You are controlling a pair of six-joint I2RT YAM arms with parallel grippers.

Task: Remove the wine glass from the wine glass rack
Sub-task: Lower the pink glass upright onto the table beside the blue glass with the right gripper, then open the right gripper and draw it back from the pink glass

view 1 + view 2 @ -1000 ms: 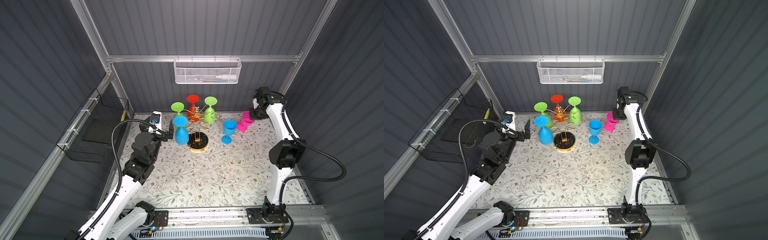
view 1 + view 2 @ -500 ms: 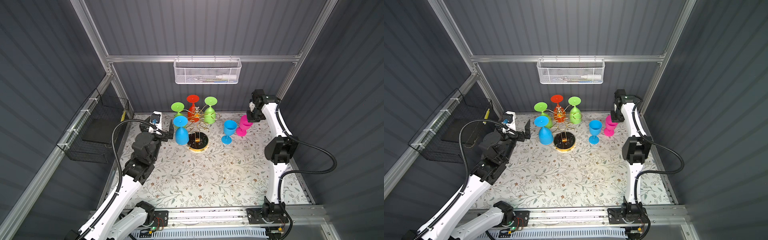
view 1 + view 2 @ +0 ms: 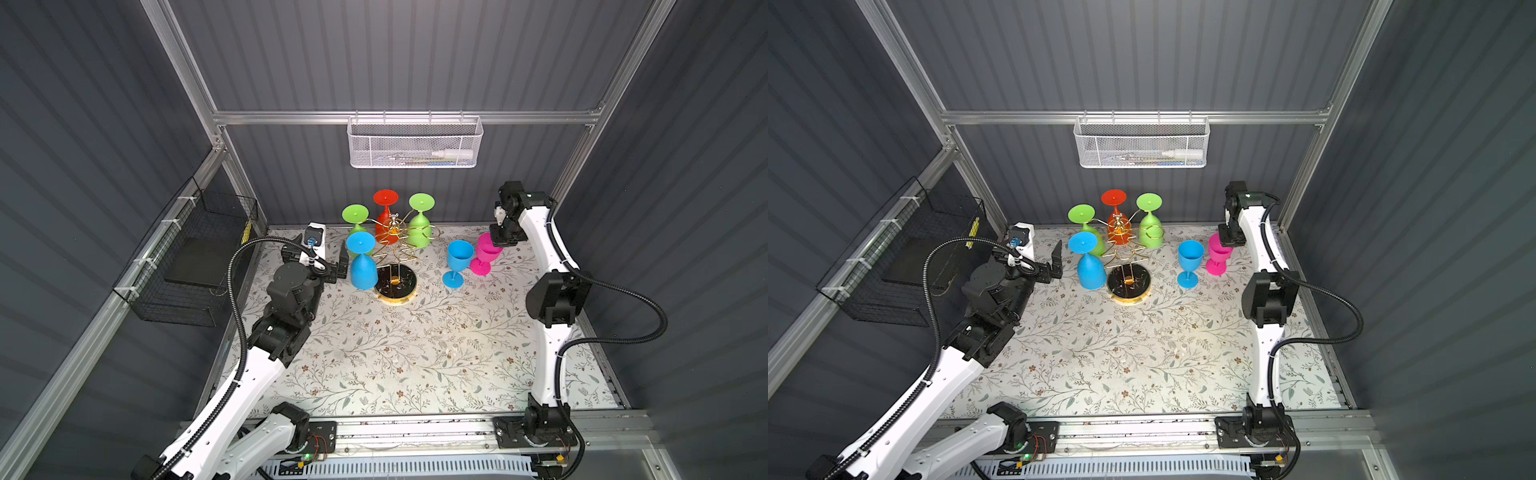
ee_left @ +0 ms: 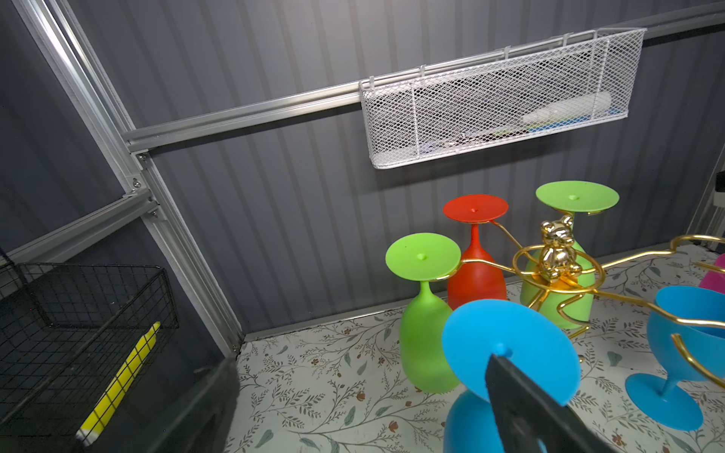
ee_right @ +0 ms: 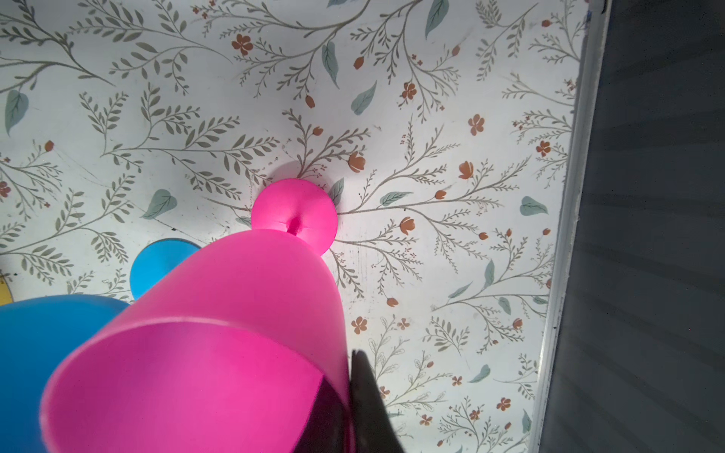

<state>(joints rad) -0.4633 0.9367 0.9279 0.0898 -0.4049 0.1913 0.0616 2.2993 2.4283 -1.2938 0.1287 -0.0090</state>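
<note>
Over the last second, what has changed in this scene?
The right end effector lowered the pink wine glass, slightly toward the front, until its foot is on or just above the table beside the upright blue wine glass; it still pinches the rim. Unchanged: the open left end effector by the wine glass rack, and the four glasses hanging on it.

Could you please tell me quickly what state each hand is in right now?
Left hand: open, holding nothing, beside the hanging blue glass.
Right hand: closed on the rim of the pink glass.
</note>
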